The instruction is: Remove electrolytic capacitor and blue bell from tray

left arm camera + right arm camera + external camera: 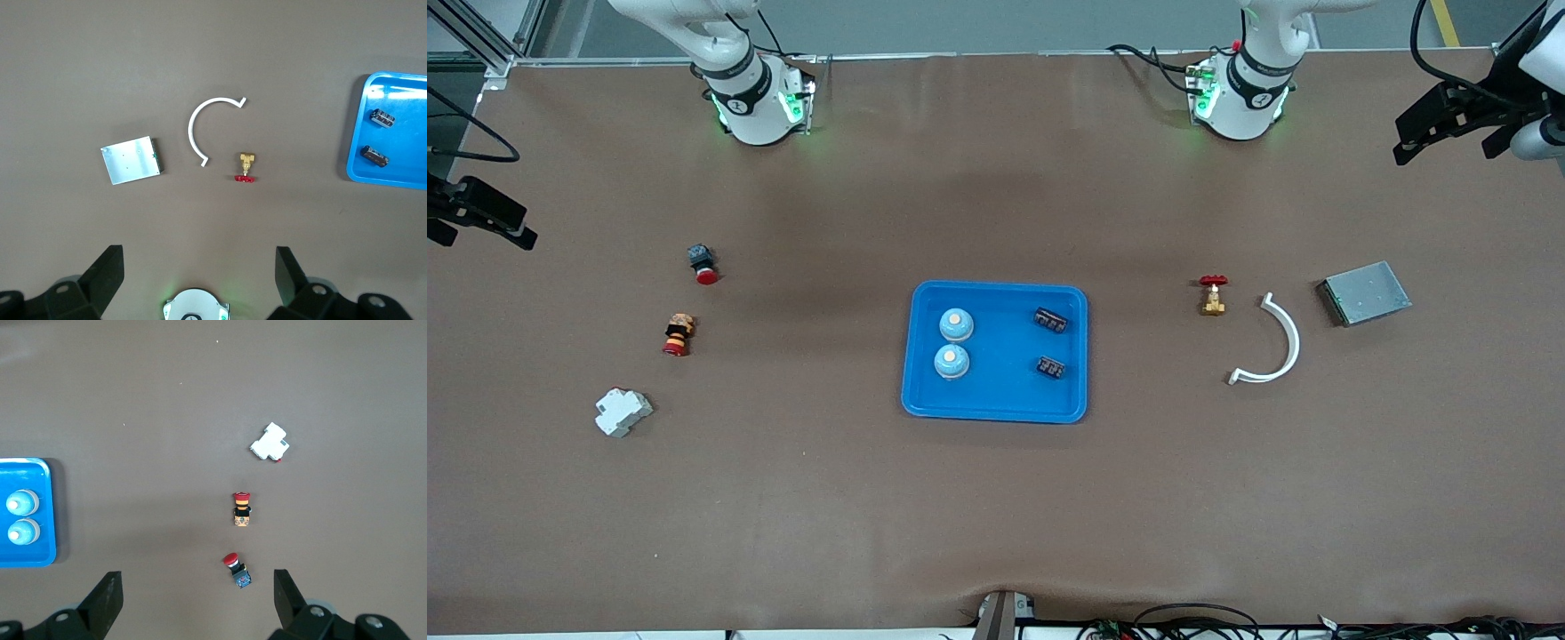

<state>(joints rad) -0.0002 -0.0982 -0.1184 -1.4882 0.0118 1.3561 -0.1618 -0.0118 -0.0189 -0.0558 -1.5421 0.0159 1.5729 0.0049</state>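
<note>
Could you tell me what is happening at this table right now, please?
Nothing is being handled yet. The blue tray holds two blue bells and two electrolytic capacitors. The left pincer and the right pincer both wait open and empty, raised at their own ends of the table.

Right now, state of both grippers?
Left gripper: open, holding nothing, up over bare table at the left arm's end.
Right gripper: open, holding nothing, up over bare table at the right arm's end.
</note>
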